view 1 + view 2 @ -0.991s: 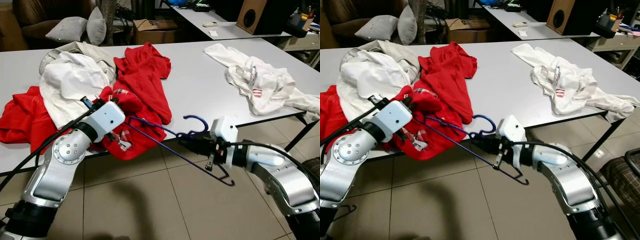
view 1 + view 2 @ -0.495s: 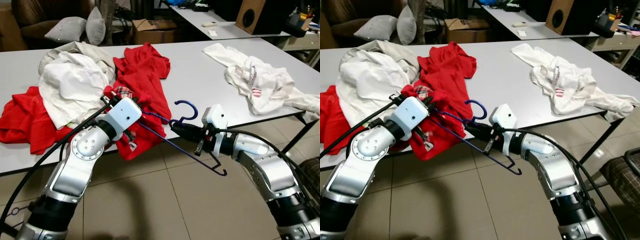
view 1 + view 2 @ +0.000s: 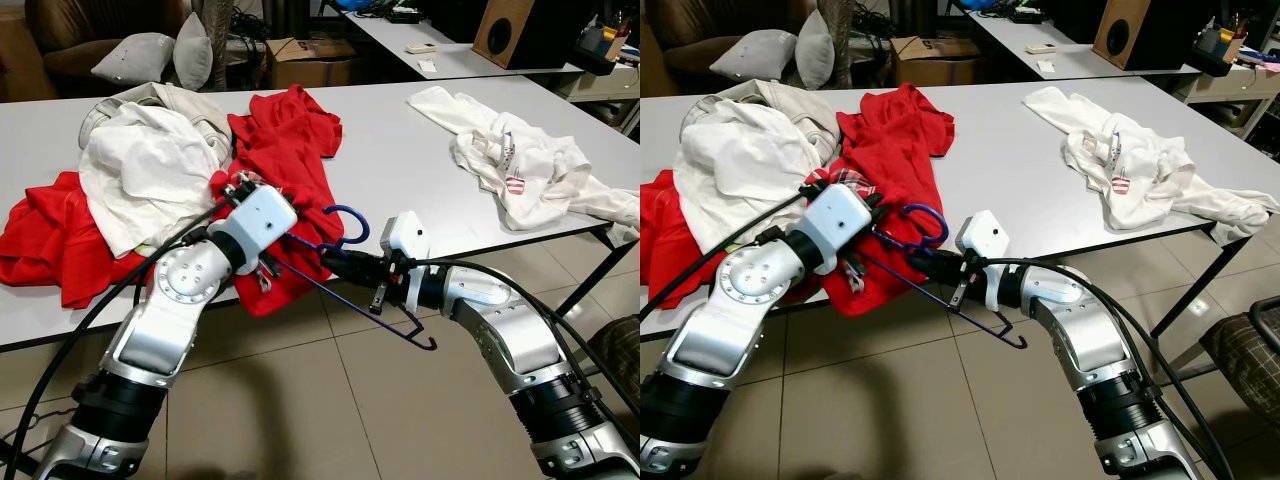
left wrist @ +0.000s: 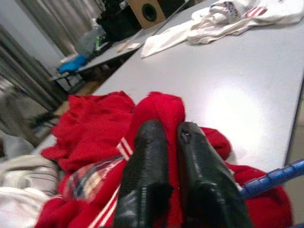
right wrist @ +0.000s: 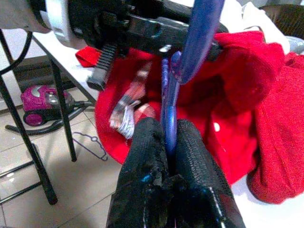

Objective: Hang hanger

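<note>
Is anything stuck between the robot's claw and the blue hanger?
No. The right claw is shut right on the blue hanger, with nothing between them. The left claw grips the red garment beside it.

No text, label, brand or number can be read; the white garment bears a red-striped print too small to read

Bright even light, wrist views blurred
</note>
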You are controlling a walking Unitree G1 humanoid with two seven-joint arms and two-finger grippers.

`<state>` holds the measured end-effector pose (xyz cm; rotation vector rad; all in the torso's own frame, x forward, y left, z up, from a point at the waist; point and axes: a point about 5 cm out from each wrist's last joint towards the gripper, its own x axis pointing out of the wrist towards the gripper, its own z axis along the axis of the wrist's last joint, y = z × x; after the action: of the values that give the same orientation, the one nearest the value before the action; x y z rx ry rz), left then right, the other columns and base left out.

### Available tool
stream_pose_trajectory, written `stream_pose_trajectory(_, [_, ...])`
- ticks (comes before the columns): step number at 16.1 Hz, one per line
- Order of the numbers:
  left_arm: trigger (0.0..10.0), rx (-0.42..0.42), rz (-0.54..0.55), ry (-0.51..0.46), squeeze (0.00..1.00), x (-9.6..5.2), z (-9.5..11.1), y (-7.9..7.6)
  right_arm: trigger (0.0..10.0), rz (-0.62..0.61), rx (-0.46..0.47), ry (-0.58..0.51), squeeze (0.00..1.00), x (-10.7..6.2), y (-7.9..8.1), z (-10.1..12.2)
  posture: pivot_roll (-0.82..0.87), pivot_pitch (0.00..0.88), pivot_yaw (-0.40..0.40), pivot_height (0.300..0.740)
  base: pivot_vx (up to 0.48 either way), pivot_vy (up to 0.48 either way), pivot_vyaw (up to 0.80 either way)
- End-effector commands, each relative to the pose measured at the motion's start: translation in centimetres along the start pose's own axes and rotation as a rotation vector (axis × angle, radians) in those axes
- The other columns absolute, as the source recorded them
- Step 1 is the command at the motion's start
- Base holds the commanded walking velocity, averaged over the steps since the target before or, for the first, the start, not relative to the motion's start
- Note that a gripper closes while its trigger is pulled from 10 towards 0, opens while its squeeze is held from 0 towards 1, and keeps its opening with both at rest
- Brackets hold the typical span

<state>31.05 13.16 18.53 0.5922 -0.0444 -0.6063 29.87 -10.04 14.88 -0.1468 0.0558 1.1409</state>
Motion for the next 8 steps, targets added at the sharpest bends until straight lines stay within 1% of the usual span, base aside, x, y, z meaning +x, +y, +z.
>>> stream_pose_trajectory(1, [10.0,-0.061,-0.066,0.001,1.0,-0.1,-0.2,-0.8,10.0,-0.004,-0.033,-0.068,0.0,0.0,-0.4,1.4,0.09,0.0,-0.046,0.74,0.0,0.0,0.0])
stream_pose_trajectory(3, [10.0,-0.128,-0.049,-0.011,1.0,-0.1,-0.2,-0.2,10.0,0.009,-0.023,-0.075,0.0,0.0,-0.4,1.3,0.09,0.0,-0.044,0.74,0.0,0.0,0.0])
stream_pose_trajectory(4, [10.0,-0.182,-0.056,-0.02,1.0,-0.1,-0.1,0.0,10.0,0.015,-0.018,-0.076,0.0,0.0,-0.3,1.3,0.09,0.0,-0.046,0.74,0.0,0.0,0.0])
stream_pose_trajectory(5, [10.0,-0.195,-0.058,-0.022,1.0,-0.1,-0.1,0.1,10.0,0.016,-0.017,-0.076,0.0,0.0,-0.3,1.3,0.09,0.0,-0.046,0.74,0.0,0.0,0.0])
stream_pose_trajectory(7, [10.0,-0.36,-0.045,-0.062,1.0,0.0,-0.1,1.3,10.0,0.026,-0.006,-0.074,0.0,-0.1,-0.3,1.2,0.09,0.0,-0.046,0.74,0.0,0.0,0.0])
stream_pose_trajectory(8, [10.0,-0.379,-0.044,-0.065,1.0,0.0,-0.1,1.4,10.0,0.026,-0.006,-0.073,0.0,-0.2,-0.4,1.2,0.09,0.0,-0.046,0.74,0.0,0.0,0.0])
